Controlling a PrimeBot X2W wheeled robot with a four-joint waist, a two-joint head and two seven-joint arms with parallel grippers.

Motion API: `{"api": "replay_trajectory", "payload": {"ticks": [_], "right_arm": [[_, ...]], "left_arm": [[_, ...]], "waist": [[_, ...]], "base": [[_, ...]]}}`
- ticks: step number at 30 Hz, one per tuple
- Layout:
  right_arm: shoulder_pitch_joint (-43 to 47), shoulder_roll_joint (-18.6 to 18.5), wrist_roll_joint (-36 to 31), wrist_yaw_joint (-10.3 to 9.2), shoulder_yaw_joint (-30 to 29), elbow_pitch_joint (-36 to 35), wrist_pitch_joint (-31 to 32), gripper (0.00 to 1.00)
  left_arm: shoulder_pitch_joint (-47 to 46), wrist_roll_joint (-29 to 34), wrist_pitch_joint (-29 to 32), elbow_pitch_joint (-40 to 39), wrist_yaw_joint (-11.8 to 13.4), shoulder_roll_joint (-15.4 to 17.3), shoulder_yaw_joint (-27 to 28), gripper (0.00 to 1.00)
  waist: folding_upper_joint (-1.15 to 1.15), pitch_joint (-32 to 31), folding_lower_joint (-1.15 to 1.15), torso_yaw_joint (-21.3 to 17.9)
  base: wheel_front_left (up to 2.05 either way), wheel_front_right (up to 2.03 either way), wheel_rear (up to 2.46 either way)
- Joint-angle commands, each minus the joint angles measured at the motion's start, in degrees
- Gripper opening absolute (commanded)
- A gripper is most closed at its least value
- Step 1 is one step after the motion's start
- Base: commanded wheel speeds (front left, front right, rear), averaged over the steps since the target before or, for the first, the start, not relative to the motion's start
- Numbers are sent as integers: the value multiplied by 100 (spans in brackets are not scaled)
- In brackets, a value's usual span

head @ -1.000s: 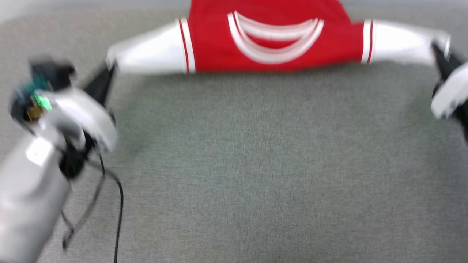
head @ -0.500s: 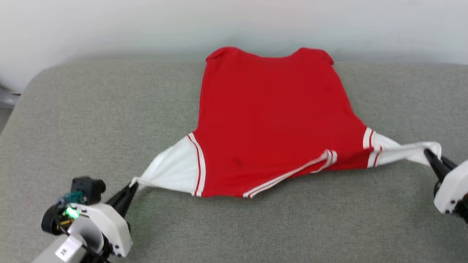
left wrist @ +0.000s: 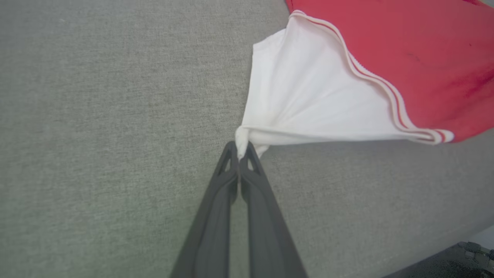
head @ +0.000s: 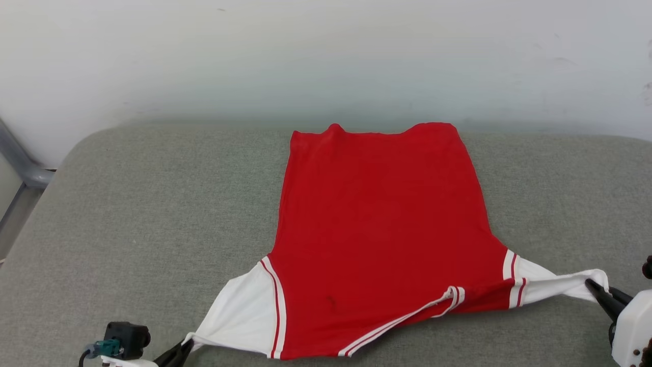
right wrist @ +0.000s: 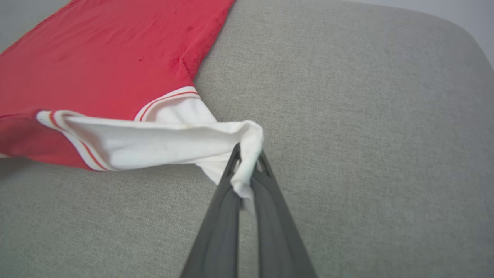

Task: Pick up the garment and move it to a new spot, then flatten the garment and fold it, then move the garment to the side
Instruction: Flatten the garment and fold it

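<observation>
Currently L gripper (left wrist: 240, 150) clamps one sleeve (left wrist: 308, 100), R gripper (right wrist: 247, 156) the other, to stretch shirt (head: 377, 229) flat on cushion (head: 153, 204).

garment (head: 377, 244): smooth matt red cloth, white cloth sleeves, ribbed striped trim. Cushion (head: 153, 214): grey coarse-woven fabric, matt. Gripper fingers (left wrist: 220, 200): dark matt plastic. Wall (head: 305, 56): smooth, pale, matt.

The left hand (left wrist: 240, 146) and right hand (right wrist: 249, 151) have slim dark-grey fingers (left wrist: 216, 216), white casings (head: 629, 326).
</observation>
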Motion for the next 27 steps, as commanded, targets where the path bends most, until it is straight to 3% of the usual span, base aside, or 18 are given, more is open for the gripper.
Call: {"api": "replay_trajectory", "payload": {"ticks": [1, 14, 22, 23, 24, 25, 27], "right_arm": [[166, -135, 3, -10, 41, -83, 1, 0], [1057, -610, 547, -10, 70, -698, 263, 0], [1710, -977, 885, -10, 0, -1136, 616, 0], [1744, -1006, 899, -10, -8, -1158, 688, 15], [1747, -1034, 886, -10, -25, -1208, 727, 78], [1759, -1022, 1003, -10, -52, -1233, 857, 100], [1693, -1001, 1177, -10, -169, -1286, 1090, 100]], "left_arm": [[154, -16, 41, -83, 50, 108, -19, 0], [788, -157, 221, -875, 241, 375, -143, 0], [1130, -388, 768, -1704, 599, 612, -215, 0], [1136, -418, 837, -1813, 630, 620, -218, 0], [1129, -460, 907, -1934, 661, 625, -219, 0], [1122, -512, 989, -2045, 691, 634, -214, 0], [1133, -654, 1184, -2262, 756, 658, -192, 0]], "waist": [[-1, -74, 1, 6], [-1, -233, 1, 54], [-1, -198, 1, 7], [-1, -180, 1, 4], [-1, -156, 1, 3], [-1, -127, 1, 3], [-1, -70, 1, 4]], "base": [[0, 0, 0], [0, 0, 0], [0, 0, 0], [0, 0, 0], [0, 0, 0], [0, 0, 0], [0, 0, 0]]}}
